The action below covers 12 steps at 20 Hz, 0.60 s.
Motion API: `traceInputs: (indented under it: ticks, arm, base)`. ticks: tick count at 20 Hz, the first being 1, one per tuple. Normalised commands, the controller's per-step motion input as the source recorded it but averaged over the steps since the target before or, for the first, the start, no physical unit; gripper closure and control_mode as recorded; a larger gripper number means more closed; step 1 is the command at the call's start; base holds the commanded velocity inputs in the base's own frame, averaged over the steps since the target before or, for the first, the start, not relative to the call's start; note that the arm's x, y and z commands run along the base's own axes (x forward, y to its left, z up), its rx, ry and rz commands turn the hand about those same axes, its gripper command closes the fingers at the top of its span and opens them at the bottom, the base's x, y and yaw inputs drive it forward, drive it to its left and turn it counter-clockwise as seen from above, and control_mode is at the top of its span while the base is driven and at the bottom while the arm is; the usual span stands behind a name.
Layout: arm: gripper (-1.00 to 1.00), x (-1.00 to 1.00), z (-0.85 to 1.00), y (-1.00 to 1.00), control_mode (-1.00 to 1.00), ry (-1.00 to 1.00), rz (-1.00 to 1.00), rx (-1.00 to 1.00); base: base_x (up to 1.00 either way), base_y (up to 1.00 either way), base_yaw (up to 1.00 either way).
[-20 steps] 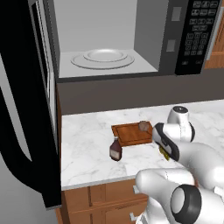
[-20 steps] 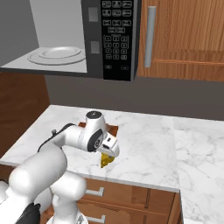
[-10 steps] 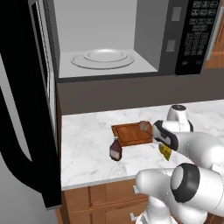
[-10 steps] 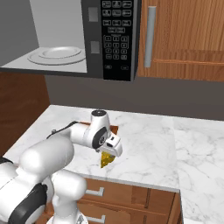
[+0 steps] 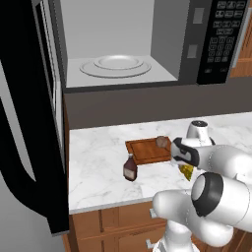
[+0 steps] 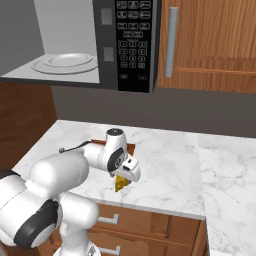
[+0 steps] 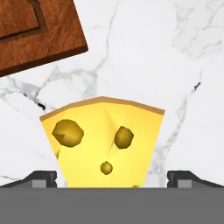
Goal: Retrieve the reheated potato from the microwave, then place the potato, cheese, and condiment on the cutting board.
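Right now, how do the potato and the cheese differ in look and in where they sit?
The potato is a small rounded brown lump; the cheese is a larger yellow wedge with holes. The potato already lies on the cutting board, at its far right corner; the cheese sits off the board on the marble counter, between the open tool's fingertips. Both are low on the same counter, near the board's right side.

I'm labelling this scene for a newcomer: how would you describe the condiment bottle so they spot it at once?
Start at the open microwave and drop to the white marble counter below it. Find the reddish-brown cutting board; the condiment stands upright just off its front left corner. It is the one dark brown, narrow-necked bottle, unlike the yellow cheese or the rounded potato on the board.
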Motion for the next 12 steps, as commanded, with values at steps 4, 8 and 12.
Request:
traceInputs:
  ticks: [4,8,12]
  arm:
    - [-1.0,0.02,-0.2,0.0,-1.0,0.0,0.0,0.0]
    - [-1.0,0.06,-0.12,0.0,-1.0,0.0,0.0,0.0]
    - [1.0,0.02,-0.05,0.01,-1.0,0.0,0.0,0.0]
  base:
    - [0.0,0.0,0.0]
    - [0.0,0.0,0.0]
    - [0.0,0.0,0.0]
